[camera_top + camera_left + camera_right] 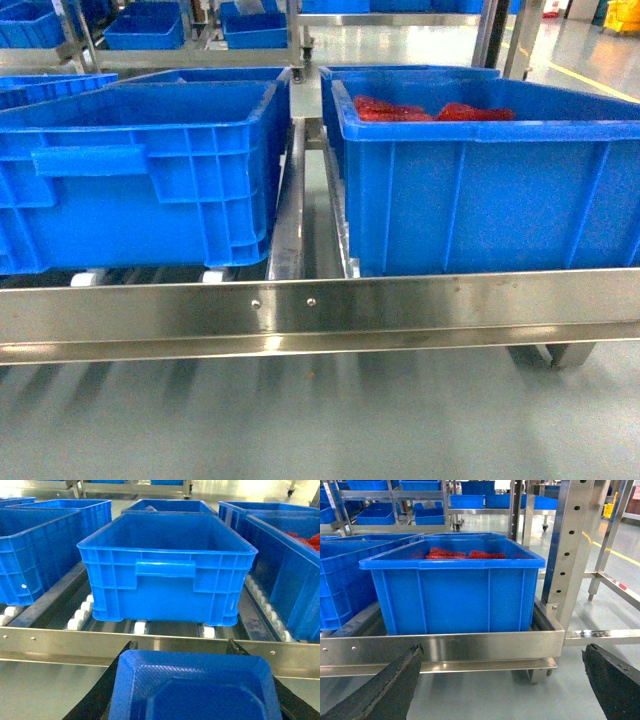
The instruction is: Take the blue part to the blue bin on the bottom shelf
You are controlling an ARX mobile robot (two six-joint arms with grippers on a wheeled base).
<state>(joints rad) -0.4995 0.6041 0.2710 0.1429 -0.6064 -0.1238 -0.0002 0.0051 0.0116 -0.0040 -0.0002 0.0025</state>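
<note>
In the left wrist view the blue part (192, 690) fills the bottom of the frame, a dark-blue blocky piece with a bevelled, textured face. My left gripper (181, 647) is shut on it, one black finger (117, 672) on each side. The part hangs in front of the bottom shelf's steel front rail (50, 642). Just beyond that rail stands the blue bin (165, 575), open-topped and showing nothing inside; it is the left crate (140, 170) in the head view. My right gripper (502, 650) is open with only floor between its fingers. Neither gripper shows in the head view.
A like crate holding red bubble wrap (480, 190) (455, 590) sits right of the bin, with a steel divider rail (290, 210) between them. White rollers (80, 615) run under the crates. Another crate (35, 555) stands left of the bin. A perforated steel upright (570, 550) rises at the rack's right corner.
</note>
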